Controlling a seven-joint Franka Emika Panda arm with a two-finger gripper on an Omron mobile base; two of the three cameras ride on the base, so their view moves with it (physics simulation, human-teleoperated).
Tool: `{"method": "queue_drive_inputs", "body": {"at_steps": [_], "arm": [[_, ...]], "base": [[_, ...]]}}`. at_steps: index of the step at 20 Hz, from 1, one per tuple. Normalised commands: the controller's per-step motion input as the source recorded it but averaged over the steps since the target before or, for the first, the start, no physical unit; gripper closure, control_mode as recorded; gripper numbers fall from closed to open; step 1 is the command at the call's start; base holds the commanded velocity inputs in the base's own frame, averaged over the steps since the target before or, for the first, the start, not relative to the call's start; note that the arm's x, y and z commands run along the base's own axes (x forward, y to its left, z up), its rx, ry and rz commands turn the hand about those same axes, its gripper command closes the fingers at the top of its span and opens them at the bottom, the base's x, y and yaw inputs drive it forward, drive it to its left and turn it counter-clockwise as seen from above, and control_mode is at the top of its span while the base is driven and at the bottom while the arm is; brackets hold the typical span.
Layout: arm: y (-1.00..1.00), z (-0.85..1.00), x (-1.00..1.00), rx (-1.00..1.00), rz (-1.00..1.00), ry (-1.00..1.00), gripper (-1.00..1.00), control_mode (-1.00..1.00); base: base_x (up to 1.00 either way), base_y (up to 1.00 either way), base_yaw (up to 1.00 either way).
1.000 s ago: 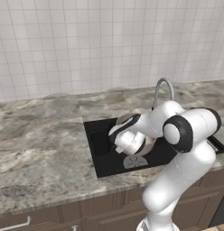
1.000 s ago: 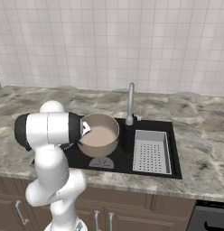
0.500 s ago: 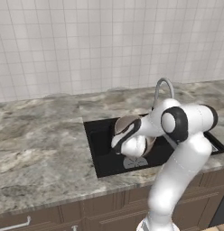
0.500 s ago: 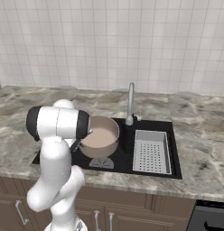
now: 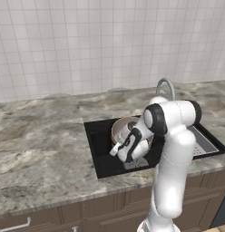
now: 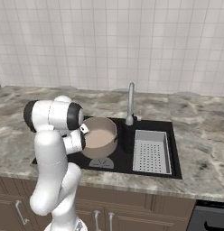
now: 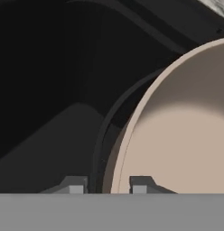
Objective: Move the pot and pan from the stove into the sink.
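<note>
The beige pot is in the black sink, tilted, its open mouth facing up and toward the faucet. My gripper is at the pot's left side, shut on its wall at the dark band handle. In the hand view the two fingertips straddle the pot's rim, with the tan inside to the right and the dark sink basin to the left. From the right the pot sits in the sink's left half, against my arm. The pan is out of view.
A curved silver faucet stands behind the sink. A grey perforated drainer tray fills the sink's right part. Marble counter spreads left of the sink. A corner of a dishwasher shows at the lower right.
My elbow and upper arm have swung over the sink while the pot stays in nearly the same place in the basin, still gripped.
</note>
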Motion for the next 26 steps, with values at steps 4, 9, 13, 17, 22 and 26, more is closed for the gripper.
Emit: {"method": "queue_drive_inputs", "body": {"at_steps": [4, 9, 13, 17, 22, 26], "arm": [[-0.04, -0.48, 0.06, 0.00, -0.02, -0.04, 1.00, -1.00], [-0.14, -0.34, 0.00, 0.04, -0.04, -0.03, 1.00, -1.00], [-0.05, -0.04, 0.01, 0.03, 0.00, 0.03, 1.00, -1.00], [-0.41, -0.18, 0.04, 0.20, -0.01, 0.08, 1.00, -1.00], [-0.03, -0.04, 0.02, 0.05, 0.00, 0.02, 1.00, -1.00], [0.00, -0.33, 0.03, 0.01, 0.00, 0.01, 1.00, -1.00]], "base": [[0.00, 0.00, 0.00], [0.00, 0.00, 0.00], [0.00, 0.00, 0.00], [0.00, 0.00, 0.00], [0.00, 0.00, 0.00], [0.00, 0.00, 0.00]]}}
